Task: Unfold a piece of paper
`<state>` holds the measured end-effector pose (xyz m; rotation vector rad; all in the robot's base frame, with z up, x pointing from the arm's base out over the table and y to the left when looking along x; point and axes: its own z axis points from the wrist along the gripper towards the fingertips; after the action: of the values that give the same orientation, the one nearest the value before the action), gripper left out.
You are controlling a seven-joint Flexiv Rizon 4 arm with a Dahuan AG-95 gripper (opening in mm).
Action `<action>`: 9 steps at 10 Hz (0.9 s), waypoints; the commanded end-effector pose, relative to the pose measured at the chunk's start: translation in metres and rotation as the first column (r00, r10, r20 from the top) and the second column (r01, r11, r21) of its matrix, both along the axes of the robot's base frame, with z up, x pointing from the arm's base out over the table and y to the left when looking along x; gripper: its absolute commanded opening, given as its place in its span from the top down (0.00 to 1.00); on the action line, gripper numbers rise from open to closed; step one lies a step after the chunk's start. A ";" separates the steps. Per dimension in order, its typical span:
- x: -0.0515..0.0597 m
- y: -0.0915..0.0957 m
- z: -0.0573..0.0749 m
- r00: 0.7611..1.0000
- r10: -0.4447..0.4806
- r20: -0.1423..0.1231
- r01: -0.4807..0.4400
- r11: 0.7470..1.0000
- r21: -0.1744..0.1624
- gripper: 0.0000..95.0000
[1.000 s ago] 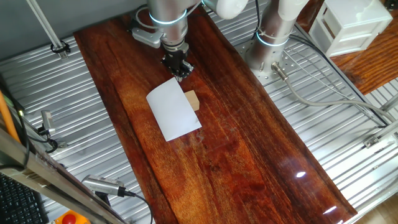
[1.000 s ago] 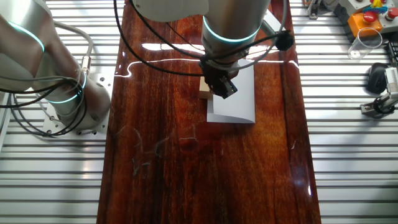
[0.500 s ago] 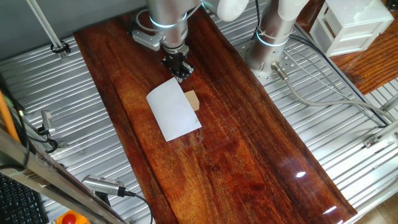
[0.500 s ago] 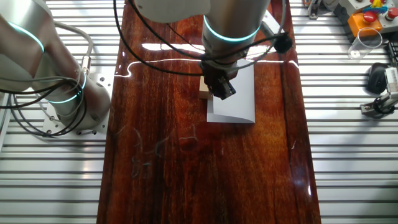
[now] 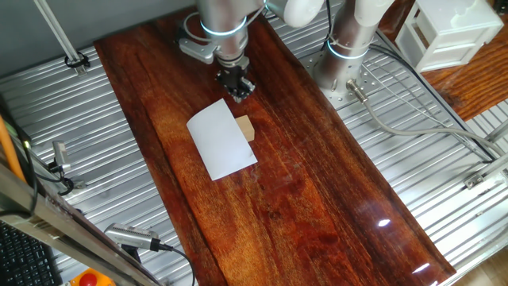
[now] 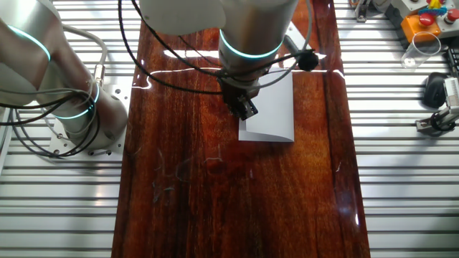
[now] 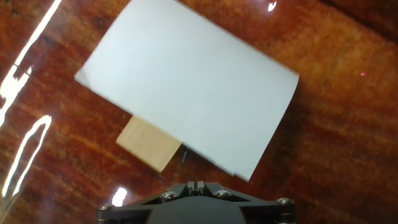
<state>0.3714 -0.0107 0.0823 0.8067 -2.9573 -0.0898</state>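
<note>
Hovering: your claw hangs above the bare wood of the table, just past the far corner of the piece of paper, touching neither the sheet nor the block.
Claw state: you can see the dark fingers close together at the tip in one fixed view, with nothing held between them; from these pictures you cannot tell whether a gap remains.
Claw from the other side: in the other fixed view the claw covers the left edge of the piece of paper, so you cannot see the block there.
Paper: your sheet lies folded and flat on the dark red table, lined up with the table's long edges, in the far half of the board.
Paper in the hand view: the piece of paper lies in the upper middle of the picture; its right edge curls up a little off the wood.
Block: a small tan wooden cube sits at the right edge of the sheet, touching it; in the hand view the small tan wooden cube is partly tucked under the paper's near edge.
Hand view, bottom: you see the dark claw, its fingertips close together in the middle.
Second arm: a silver arm base stands on the ribbed metal right of the table.
</note>
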 end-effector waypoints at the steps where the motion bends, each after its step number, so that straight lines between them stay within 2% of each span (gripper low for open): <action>1: 0.001 0.000 -0.009 1.000 -0.005 0.004 0.005 1.000 -0.002 1.00; 6: 0.001 0.001 -0.021 1.000 -0.009 0.018 0.009 1.000 0.005 1.00; 9: 0.011 0.002 -0.018 1.000 -0.006 0.020 0.006 1.000 0.009 1.00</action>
<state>0.3861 -0.0077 0.0630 0.8058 -2.9779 -0.0955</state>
